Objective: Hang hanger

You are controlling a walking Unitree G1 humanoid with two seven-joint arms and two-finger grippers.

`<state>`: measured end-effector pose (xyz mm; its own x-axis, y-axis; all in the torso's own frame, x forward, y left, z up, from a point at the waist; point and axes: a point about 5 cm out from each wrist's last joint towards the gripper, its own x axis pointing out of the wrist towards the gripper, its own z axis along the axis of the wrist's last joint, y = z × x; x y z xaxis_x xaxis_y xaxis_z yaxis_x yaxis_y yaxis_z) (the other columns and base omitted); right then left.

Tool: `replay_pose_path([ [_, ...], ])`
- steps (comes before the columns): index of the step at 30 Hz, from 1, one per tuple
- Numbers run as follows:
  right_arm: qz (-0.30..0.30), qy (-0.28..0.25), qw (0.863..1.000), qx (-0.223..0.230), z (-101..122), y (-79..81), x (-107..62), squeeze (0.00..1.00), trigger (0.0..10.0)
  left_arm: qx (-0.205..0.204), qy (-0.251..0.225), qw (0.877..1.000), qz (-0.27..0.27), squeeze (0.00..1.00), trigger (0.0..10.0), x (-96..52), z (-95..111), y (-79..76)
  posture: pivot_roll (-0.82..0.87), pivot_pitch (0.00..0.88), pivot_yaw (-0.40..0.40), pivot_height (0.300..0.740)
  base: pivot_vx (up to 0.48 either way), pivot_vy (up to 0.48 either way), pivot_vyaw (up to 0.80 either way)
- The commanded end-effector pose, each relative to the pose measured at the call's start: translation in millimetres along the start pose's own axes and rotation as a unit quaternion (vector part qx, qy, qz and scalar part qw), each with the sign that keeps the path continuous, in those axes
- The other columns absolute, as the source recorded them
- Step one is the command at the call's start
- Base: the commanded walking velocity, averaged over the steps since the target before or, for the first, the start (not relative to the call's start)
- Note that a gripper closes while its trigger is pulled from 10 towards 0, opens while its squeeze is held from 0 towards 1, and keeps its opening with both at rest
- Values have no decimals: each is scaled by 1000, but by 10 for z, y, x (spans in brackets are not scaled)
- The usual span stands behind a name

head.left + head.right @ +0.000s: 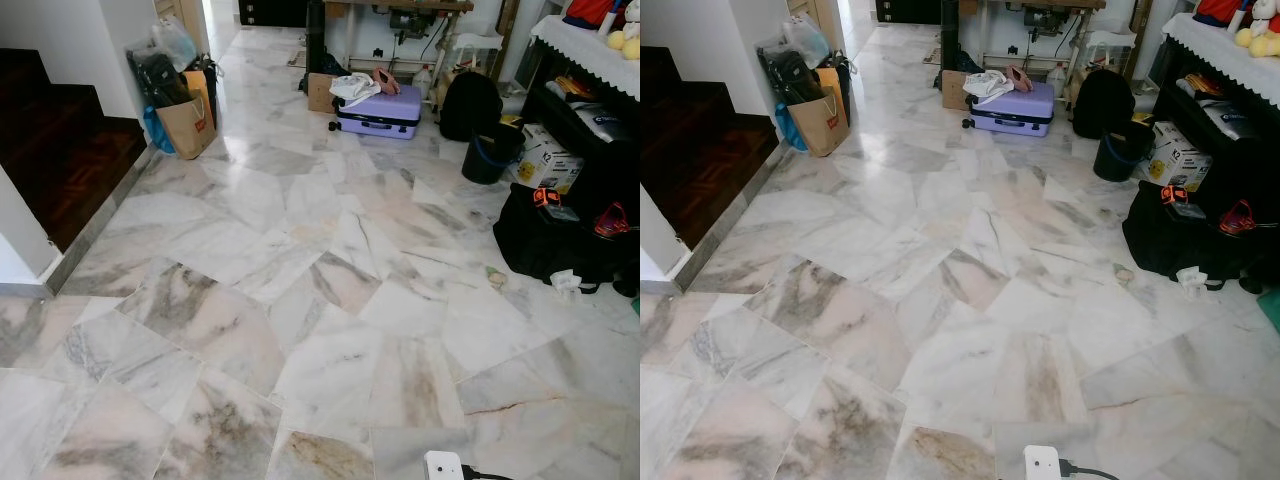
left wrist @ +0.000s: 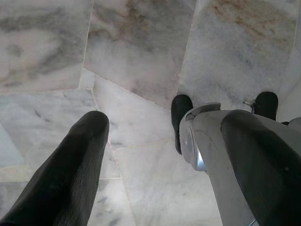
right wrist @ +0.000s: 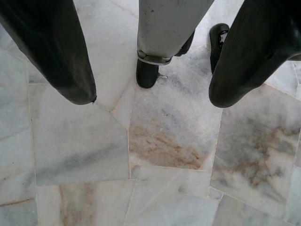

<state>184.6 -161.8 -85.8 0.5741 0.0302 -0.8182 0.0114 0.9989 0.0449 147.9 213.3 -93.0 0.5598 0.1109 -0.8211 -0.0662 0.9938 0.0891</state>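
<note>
Marble floor [image 1: 300, 300] spreads below both idle grippers, left gripper [image 2: 164, 141] and right gripper [image 3: 150, 94] each with fingers apart, a purple suitcase [image 1: 378, 110] upper centre.

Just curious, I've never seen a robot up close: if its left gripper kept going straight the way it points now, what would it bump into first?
Most likely the marble floor. The left gripper points down with its fingers apart, and bare tiles lie ahead between them. The robot's foot stands off to one side.
</note>
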Motion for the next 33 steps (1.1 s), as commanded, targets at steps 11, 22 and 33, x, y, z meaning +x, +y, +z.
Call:
replay_pose_path([
  [11,35,12,999,34,-207,-53,-56,0,10000,-9,128,991,31,0,10000,-391,-904,480,-4,43,21,740,0,0,0],
  [22,40,13,999,21,-182,-40,-49,0,10000,-10,122,992,27,0,10000,-387,-887,489,5,61,22,740,0,0,0],
  [33,36,21,999,15,-234,-80,-64,0,10000,-10,127,992,24,0,10000,-387,-890,490,5,81,17,740,0,0,0],
])
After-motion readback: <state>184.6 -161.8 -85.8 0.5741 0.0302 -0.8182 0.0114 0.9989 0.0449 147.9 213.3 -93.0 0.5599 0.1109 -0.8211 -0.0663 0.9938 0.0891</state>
